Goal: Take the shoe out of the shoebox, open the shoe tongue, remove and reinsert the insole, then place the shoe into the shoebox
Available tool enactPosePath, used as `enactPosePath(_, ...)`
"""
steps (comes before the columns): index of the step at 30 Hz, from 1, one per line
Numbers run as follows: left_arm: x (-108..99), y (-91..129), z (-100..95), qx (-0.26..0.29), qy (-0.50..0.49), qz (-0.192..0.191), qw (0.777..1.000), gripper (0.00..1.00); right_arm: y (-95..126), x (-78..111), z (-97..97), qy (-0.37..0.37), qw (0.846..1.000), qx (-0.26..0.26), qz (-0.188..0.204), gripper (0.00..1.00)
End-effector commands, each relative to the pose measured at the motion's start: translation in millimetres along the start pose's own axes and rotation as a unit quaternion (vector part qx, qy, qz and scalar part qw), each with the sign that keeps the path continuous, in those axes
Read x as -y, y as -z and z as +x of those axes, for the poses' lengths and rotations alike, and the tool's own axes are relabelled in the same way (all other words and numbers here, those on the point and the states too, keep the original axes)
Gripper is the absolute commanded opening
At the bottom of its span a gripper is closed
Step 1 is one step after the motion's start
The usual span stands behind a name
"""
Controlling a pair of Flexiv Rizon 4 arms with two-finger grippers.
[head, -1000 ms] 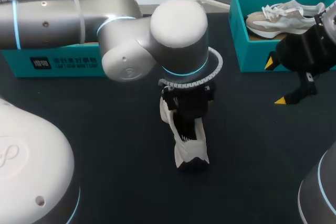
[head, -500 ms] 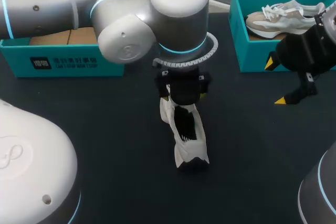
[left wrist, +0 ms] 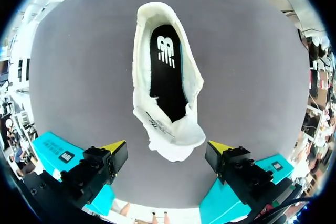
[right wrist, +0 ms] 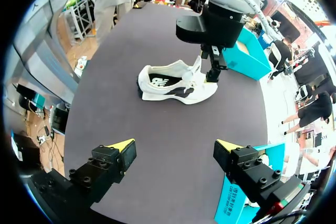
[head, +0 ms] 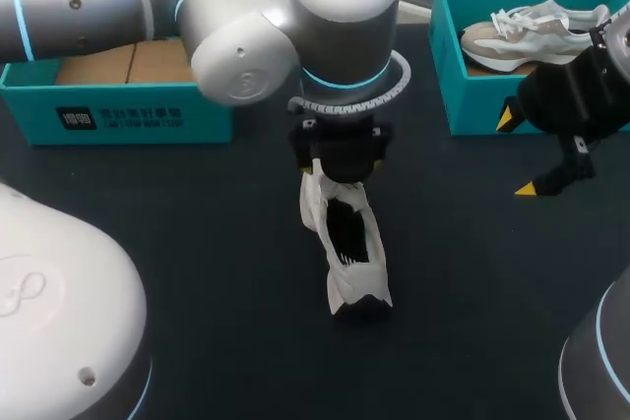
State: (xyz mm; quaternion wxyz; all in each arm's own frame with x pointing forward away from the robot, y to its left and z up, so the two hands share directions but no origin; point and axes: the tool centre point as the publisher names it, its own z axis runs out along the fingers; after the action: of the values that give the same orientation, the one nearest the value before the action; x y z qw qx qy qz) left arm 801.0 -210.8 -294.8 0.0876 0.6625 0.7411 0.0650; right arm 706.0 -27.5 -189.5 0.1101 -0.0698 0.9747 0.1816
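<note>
Sneaker of white, low-cut soft fabric [head: 346, 243] stands on its sole near the middle of the dark matte table [head: 197, 263], outside both boxes. Its mouth gapes wide, so the black insole [left wrist: 167, 77] with a white mark shows lying flat inside. My left gripper [left wrist: 167, 149] hangs straight above one end of that shoe, the end where the white upper is bunched and folded. Its two yellow-tipped fingers are spread far apart, one on each side of the shoe, and neither tip touches it, so this hand is released and holds nothing. From the head view, my silver left arm [head: 246, 36] comes in from the left and that gripper shows black below its wrist. From my right wrist, its dark fingers point down just over the folded end, though I cannot tell whether they brush the fabric. My right gripper [right wrist: 174, 145] is likewise spread and empty, hovering over bare table well apart from the white shoe. It is just in front of the teal cardboard shoebox [head: 445, 66] at the far right, which holds a beige-and-white laced sneaker [head: 532, 31]. A second teal box [head: 118, 115] with a brown cardboard inside sits at the far left.
</note>
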Motion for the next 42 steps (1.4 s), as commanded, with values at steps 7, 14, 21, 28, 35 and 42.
enactPosePath(7,-2.0,-11.3,-8.9,-0.003,0.000,0.011,1.000,0.47,-1.2,-0.7,-1.7,0.000,1.000,-0.001,0.001,1.00)
enactPosePath(14,-2.3,-8.9,5.0,-0.007,0.009,0.017,1.000,0.37,-1.2,-0.7,-1.7,0.000,1.000,-0.001,0.001,1.00)
enactPosePath(21,5.0,-8.5,11.2,-0.010,0.009,0.026,1.000,0.31,-1.2,-0.7,-1.7,0.000,1.000,-0.001,0.001,1.00)
enactPosePath(28,13.2,-12.5,11.0,-0.010,0.000,0.033,0.999,0.33,-1.2,-0.7,-1.7,0.000,1.000,-0.001,0.001,1.00)
enactPosePath(35,23.4,-11.6,8.2,0.000,-0.006,0.038,0.999,0.31,-1.2,-0.7,-1.7,0.000,1.000,-0.001,0.001,1.00)
enactPosePath(42,35.3,-7.8,7.8,0.008,-0.013,0.042,0.999,0.30,-1.2,-0.7,-1.7,0.000,1.000,-0.001,0.001,1.00)
